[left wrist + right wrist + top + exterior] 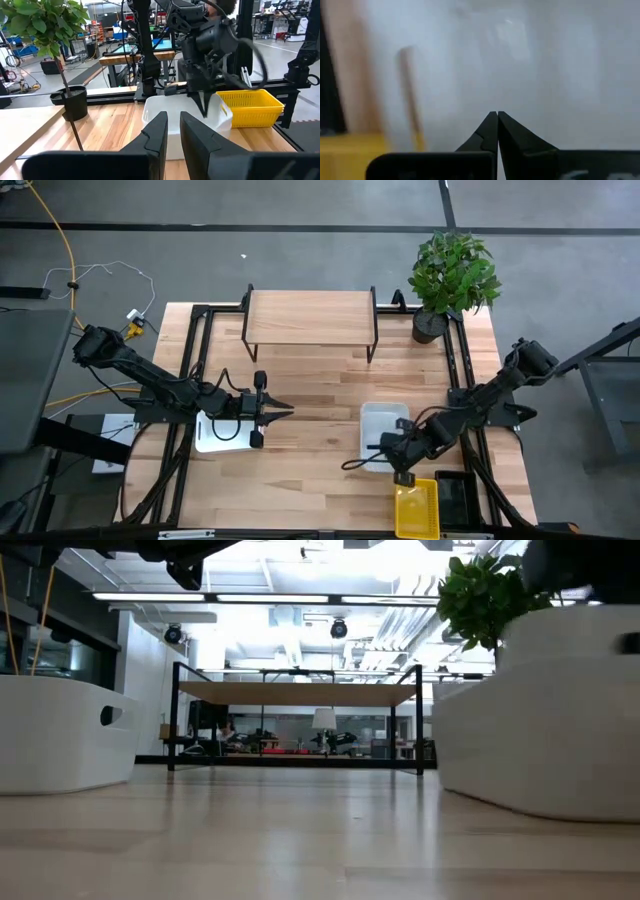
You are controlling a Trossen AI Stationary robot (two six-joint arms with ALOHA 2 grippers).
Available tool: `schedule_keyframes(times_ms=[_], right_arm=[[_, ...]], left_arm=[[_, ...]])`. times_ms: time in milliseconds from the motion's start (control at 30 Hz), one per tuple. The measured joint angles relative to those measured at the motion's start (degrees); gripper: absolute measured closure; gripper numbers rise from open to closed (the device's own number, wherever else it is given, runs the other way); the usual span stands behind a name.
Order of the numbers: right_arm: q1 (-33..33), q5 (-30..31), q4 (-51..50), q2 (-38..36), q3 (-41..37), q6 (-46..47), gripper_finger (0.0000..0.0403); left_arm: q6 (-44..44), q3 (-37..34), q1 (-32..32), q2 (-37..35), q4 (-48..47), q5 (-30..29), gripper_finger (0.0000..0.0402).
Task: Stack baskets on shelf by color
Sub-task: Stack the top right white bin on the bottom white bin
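Note:
The shelf point(310, 315) stands at the table's far middle with a bare wooden top. One white basket point(222, 435) lies on the table under my left arm. A second white basket point(385, 428) lies right of the middle, with a yellow basket point(417, 508) by the near edge in front of it. My left gripper point(173, 131) points level toward the right, a narrow gap between its fingers and nothing in it. My right gripper point(204, 107) is shut and slants steeply down over the second white basket point(170, 120), near the wall that faces the yellow basket point(250, 105). My right gripper has its shut fingertips point(497, 115) close above the white basket's inner surface point(520, 60). Whether they touch it cannot be told.
A potted plant point(450, 275) stands at the far right corner beside the shelf. Black frame rails point(190, 380) run along the table's left and right sides. Bare wood point(320, 395) lies between the shelf and the baskets.

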Motion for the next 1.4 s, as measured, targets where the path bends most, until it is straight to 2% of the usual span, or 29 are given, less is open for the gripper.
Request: schedule_keyframes(times_ms=[133, 300, 500, 567, 633, 733, 800, 900, 1033, 1400], right_arm=[[0.1, 2.2, -7.4, -1.4, 0.0, 2.8, 0.0403], [-1.2, 9.2, -7.6, -5.4, 0.0, 0.9, 0.0403], [-1.5, 24.3, -6.6, -12.4, -0.7, -5.7, 0.0403], [-2.1, 26.7, -5.6, -15.7, -2.2, -6.2, 0.0403], [-3.3, 25.6, -0.5, -19.6, -5.6, -6.5, 0.0403], [-5.8, 19.7, 11.8, -24.6, -13.3, -8.7, 0.0403], [-7.8, 16.2, 19.0, -26.4, -17.7, -9.6, 0.0403], [-10.1, 14.7, 26.5, -26.2, -21.4, -11.4, 0.0403], [-12.7, 14.5, 27.6, -22.8, -21.8, -12.0, 0.0403], [-16.1, 15.8, 27.9, -10.7, -14.9, -14.2, 0.0403]], left_arm=[[0.0, 0.0, 0.0, 0.0, 0.0, 0.0, 0.036], [0.0, 0.0, 0.0, 0.0, 0.0, 0.0, 0.036], [0.0, 0.0, 0.0, 0.0, 0.0, 0.0, 0.036], [0.0, 0.0, 0.0, -0.2, 0.0, 0.0, 0.036], [0.0, 0.0, -0.3, -0.4, 0.2, 0.0, 0.036], [0.5, 0.0, -0.5, -0.4, 0.1, 0.0, 0.036], [0.9, 0.0, -0.5, -0.4, 0.2, 0.0, 0.036], [1.5, 0.0, -0.4, -0.4, 0.5, 0.0, 0.036], [1.5, 0.0, 0.0, -0.4, 1.0, -0.3, 0.036], [1.5, 0.0, 0.0, -0.3, 1.7, -0.5, 0.036]])
